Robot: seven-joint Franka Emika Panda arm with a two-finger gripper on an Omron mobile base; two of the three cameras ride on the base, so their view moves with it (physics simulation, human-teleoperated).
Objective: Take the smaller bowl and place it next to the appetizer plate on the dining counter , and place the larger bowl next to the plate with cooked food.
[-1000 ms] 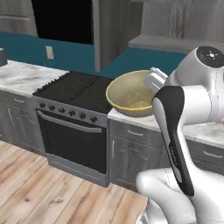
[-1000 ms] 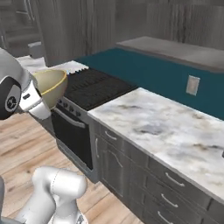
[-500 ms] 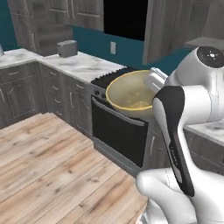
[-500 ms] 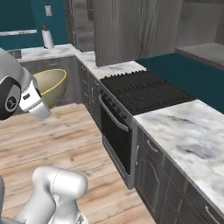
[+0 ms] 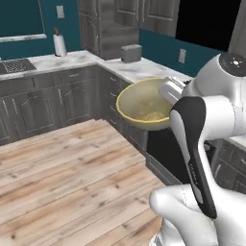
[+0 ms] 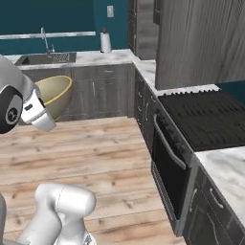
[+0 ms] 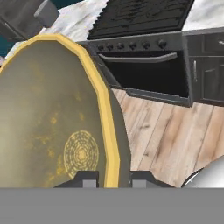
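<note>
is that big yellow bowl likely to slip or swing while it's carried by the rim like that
Probably stiff: the larger bowl keeps its round shape. The pincer pinches only its thin golden rim, so the wide body hangs off to one side and may pivot. Its glossy-looking surface could let it slip.

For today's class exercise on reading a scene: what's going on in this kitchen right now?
The white robot arm's gripper is shut on the golden rim of the wide yellowish-tan bowl, one fingertip on each side of the rim, holding it up in the air above the wooden floor. A black stove and grey cabinets stand nearby.
</note>
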